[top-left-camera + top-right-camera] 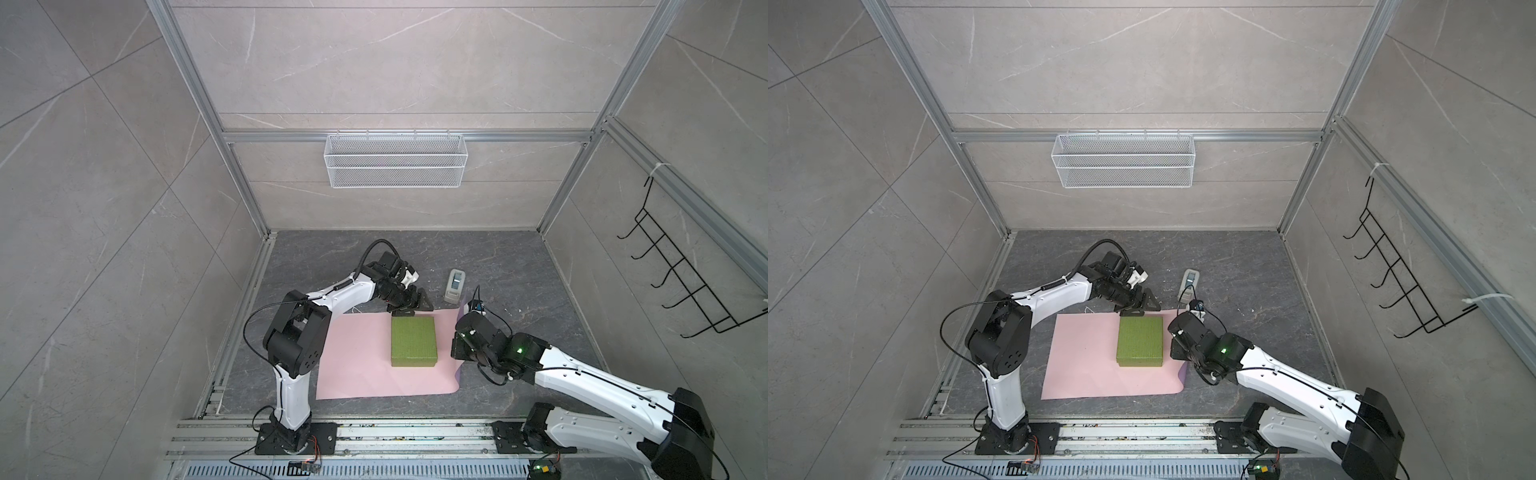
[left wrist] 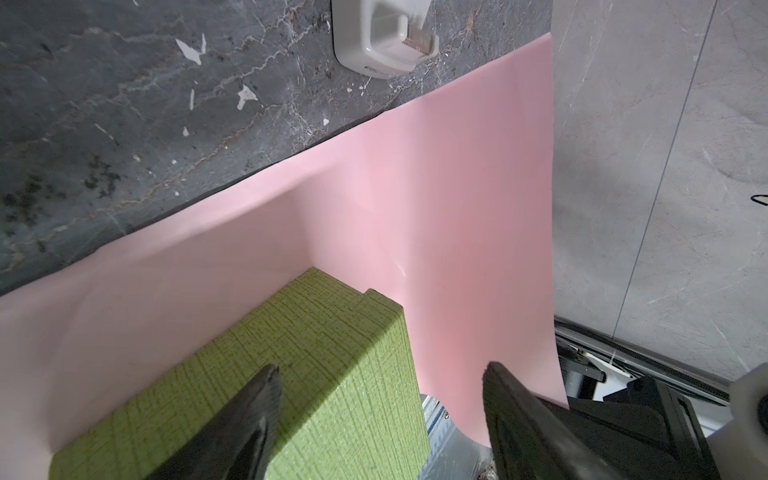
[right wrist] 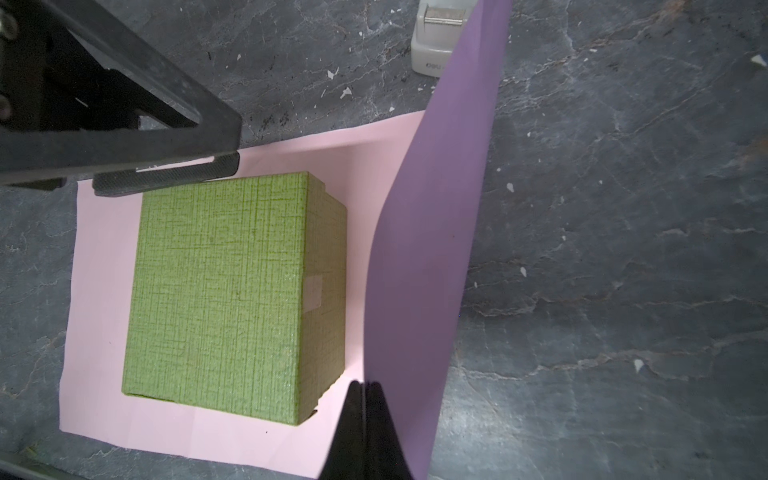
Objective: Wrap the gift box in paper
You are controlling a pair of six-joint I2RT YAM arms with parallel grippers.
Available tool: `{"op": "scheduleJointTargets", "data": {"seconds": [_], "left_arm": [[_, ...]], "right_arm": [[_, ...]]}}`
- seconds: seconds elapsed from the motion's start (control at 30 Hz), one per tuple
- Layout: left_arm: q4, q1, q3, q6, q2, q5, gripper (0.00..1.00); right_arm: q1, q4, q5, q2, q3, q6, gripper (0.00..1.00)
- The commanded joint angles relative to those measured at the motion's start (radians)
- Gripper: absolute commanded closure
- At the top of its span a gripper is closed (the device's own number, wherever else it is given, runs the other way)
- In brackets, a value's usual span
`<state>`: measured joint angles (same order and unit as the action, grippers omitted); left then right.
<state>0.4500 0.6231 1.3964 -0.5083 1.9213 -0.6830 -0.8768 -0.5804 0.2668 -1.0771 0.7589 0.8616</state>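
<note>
The green gift box (image 1: 414, 347) (image 1: 1140, 347) stands on the pink paper (image 1: 357, 365) (image 1: 1084, 361). My right gripper (image 3: 365, 384) is shut on the paper's right edge near the box's front right corner. That side is lifted upright beside the box and shows its lilac face (image 3: 428, 249). In both top views the right wrist (image 1: 473, 340) hides those fingertips. My left gripper (image 2: 380, 372) (image 1: 410, 309) is open at the box's far edge. One finger is over the box (image 2: 291, 395) and the other is in front of the raised paper (image 2: 436, 208).
A grey-white tape dispenser (image 1: 454, 286) (image 2: 386, 37) (image 3: 440, 41) sits on the dark table just beyond the paper's far right corner. A white wire basket (image 1: 395, 160) hangs on the back wall. A black hook rack (image 1: 685, 282) is on the right wall.
</note>
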Motion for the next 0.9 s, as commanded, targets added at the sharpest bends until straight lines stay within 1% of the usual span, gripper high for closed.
{"op": "scheduleJointTargets", "data": {"seconds": [0.0, 0.07, 0.1, 0.2, 0.3, 0.4, 0.6, 0.73, 0.87], "left_arm": [[0.044, -0.002, 0.025, 0.007, -0.014, -0.014, 0.22], [0.047, -0.008, 0.031, 0.004, -0.024, -0.008, 0.21], [0.05, -0.012, 0.034, 0.001, -0.035, 0.013, 0.19], [0.034, -0.035, 0.025, -0.025, -0.08, 0.071, 0.16], [-0.026, -0.044, -0.015, -0.084, -0.148, 0.106, 0.16], [-0.107, -0.044, -0.076, -0.162, -0.219, 0.101, 0.17], [-0.241, -0.04, -0.241, -0.325, -0.355, 0.087, 0.2], [-0.258, -0.029, -0.314, -0.38, -0.416, 0.091, 0.2], [-0.289, -0.001, -0.365, -0.427, -0.436, 0.09, 0.21]], "right_arm": [[-0.002, -0.022, 0.022, -0.003, -0.001, 0.004, 1.0], [-0.002, -0.024, 0.018, -0.001, 0.009, -0.014, 1.0], [-0.002, -0.02, 0.012, 0.001, 0.016, -0.036, 1.0], [-0.006, 0.047, -0.05, 0.017, 0.013, -0.087, 1.0], [-0.018, 0.129, -0.118, 0.025, 0.004, -0.123, 1.0], [-0.049, 0.187, -0.144, 0.02, 0.001, -0.143, 1.0], [-0.101, 0.249, -0.155, -0.014, 0.013, -0.148, 1.0], [-0.13, 0.276, -0.15, -0.043, 0.013, -0.132, 1.0], [-0.161, 0.298, -0.134, -0.075, 0.017, -0.115, 1.0]]}}
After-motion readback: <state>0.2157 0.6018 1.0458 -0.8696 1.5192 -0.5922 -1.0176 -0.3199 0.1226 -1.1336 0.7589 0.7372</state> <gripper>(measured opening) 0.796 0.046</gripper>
